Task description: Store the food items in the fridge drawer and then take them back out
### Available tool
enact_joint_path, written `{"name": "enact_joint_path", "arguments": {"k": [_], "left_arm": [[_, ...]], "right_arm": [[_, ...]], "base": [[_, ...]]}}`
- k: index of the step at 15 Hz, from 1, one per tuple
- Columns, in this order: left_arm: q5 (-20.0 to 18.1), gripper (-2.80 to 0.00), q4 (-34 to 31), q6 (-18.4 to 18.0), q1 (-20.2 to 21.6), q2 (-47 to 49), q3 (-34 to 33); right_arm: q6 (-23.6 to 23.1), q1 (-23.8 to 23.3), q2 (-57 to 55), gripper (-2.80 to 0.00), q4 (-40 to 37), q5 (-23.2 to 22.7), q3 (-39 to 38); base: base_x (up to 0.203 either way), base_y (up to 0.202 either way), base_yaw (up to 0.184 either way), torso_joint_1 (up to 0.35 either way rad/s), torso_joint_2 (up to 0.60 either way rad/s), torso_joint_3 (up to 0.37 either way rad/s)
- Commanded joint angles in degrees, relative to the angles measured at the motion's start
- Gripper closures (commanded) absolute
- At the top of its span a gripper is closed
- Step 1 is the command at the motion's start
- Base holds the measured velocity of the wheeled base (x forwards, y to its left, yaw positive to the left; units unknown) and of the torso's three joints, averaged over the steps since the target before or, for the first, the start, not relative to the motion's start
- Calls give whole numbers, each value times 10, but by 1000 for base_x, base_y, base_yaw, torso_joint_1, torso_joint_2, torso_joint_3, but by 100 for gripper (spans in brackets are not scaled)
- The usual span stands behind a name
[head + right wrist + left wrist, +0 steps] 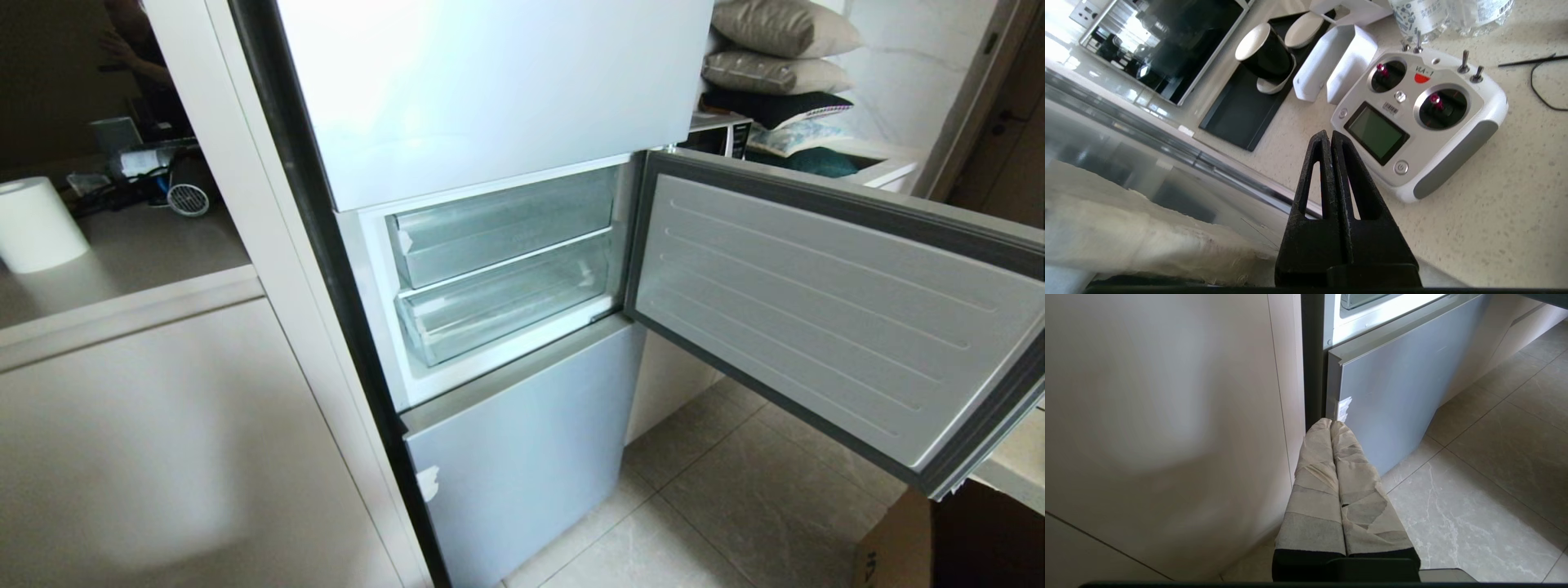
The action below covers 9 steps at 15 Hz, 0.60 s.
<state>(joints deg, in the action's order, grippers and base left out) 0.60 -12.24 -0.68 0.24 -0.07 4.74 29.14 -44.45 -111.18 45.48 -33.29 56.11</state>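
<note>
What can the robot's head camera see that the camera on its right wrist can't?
Only the head view shows the fridge: its open door swung to the right, two clear drawers pushed in, and a white paper roll on the counter at left. No arm shows there.

Only the right wrist view shows the right tool, shut and empty, over a speckled counter with a white remote controller, a black tray and a black cup.

Shared: nothing I can match; no red fruit in either.
</note>
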Motion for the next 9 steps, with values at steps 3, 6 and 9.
{"name": "enact_joint_path", "arguments": {"k": [3, 6, 9], "left_arm": [[0, 0, -1, 0, 0, 1, 0], [0, 0, -1, 0, 0, 1, 0], [0, 0, -1, 0, 0, 1, 0]], "right_arm": [[2, 22, 38, 0, 2, -5, -35], [1, 29, 67, 0, 3, -17, -84], [0, 52, 110, 0, 3, -47, -126]], "base": [[0, 0, 0, 0, 0, 0], [0, 0, 0, 0, 0, 0], [0, 0, 0, 0, 0, 0]]}}
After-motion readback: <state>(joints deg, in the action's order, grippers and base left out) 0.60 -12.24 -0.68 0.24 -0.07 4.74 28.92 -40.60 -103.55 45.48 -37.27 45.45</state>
